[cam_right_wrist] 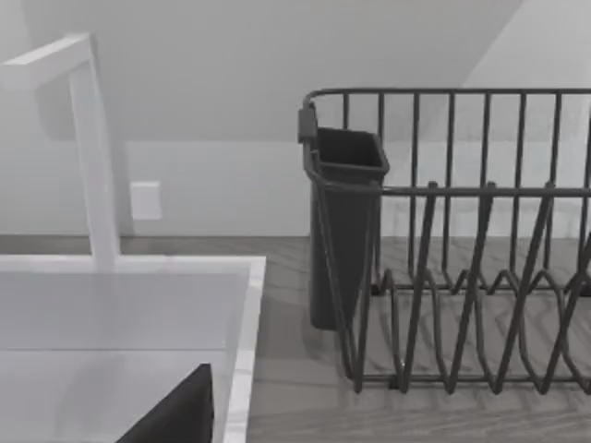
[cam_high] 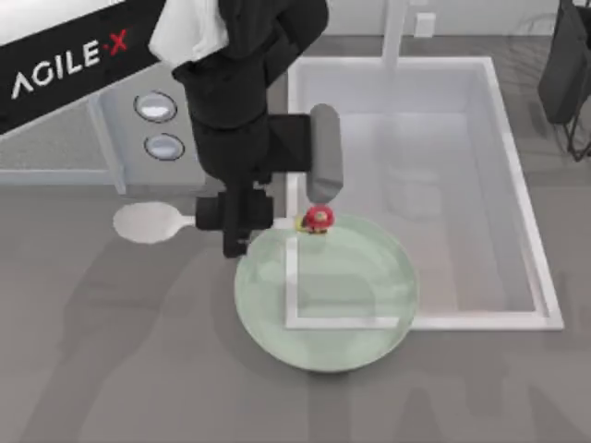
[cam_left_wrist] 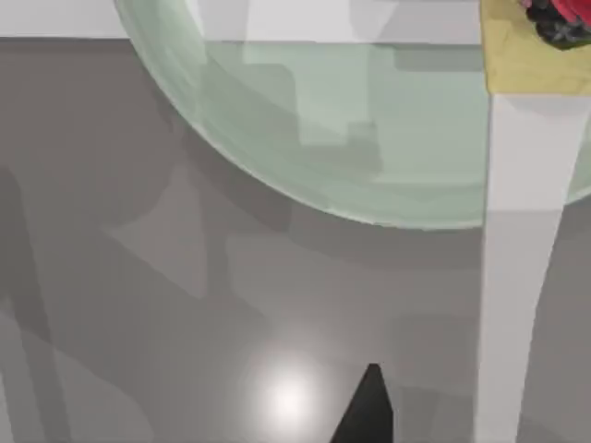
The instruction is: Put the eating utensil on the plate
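top view overhead; left wrist close over plate (cam_left_wrist: pixel 305 120); right wrist faces rack (cam_right_wrist: pixel 462 240).

Bare counter (cam_high: pixel 111 369) open left of plate (cam_high: pixel 325 318), sink rim (cam_high: pixel 294 277) beneath plate, dish rack (cam_right_wrist: pixel 462 249) far right

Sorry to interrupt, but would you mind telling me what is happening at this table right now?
The left gripper holds the thin handle of the small white spoon, beside the large round pale green plate. The spoon's oval bowl is raised over the grey table to the plate's left, while its red knob end sits over the plate's rim. The right arm is parked at the far right, by the dark wire dish rack.
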Robot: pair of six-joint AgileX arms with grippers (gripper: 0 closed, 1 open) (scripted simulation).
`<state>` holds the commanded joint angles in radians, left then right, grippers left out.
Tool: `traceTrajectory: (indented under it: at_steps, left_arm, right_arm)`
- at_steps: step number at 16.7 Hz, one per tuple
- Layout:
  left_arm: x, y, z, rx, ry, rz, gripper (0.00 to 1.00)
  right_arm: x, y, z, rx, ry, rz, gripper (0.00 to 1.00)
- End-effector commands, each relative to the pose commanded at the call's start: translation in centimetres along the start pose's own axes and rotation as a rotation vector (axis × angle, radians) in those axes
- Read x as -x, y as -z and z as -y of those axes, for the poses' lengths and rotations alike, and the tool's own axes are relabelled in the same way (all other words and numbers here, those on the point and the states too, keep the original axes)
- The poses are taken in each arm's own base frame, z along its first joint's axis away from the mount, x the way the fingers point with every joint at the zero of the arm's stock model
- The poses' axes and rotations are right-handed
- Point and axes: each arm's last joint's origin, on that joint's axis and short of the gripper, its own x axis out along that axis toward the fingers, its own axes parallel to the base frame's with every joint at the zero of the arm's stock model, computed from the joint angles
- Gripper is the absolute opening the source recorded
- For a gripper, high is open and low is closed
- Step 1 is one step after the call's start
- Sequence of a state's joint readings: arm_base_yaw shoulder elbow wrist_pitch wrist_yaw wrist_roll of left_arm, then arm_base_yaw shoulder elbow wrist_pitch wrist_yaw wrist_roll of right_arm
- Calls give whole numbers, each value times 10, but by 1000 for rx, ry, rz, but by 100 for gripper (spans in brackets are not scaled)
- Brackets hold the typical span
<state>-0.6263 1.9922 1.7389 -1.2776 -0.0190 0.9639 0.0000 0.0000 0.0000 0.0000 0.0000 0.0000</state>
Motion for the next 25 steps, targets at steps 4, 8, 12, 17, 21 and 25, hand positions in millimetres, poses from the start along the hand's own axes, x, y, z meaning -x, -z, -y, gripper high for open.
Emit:
traceTrajectory:
  at_steps: [4, 8, 12, 17, 21, 25]
  left_arm:
    - [-39, -62, 3, -18, 24, -4, 0]
    - [-57, -71, 1, 11, 43, -19, 0]
    - [-57, -69, 0, 11, 45, -21, 0]
    - [-52, -86, 7, -57, -5, 32, 0]
    - [-54, -94, 12, -87, -16, 74, 0]
    - [-53, -101, 20, -127, -28, 114, 0]
  right_arm:
    - [0, 0, 0, 0, 0, 0, 100]
    - [0, 0, 0, 0, 0, 0, 100]
    - [0, 0, 0, 0, 0, 0, 100]
    - [0, 0, 0, 0, 0, 0, 100]
    - [0, 0, 0, 0, 0, 0, 100]
    - [0, 0, 0, 0, 0, 0, 100]
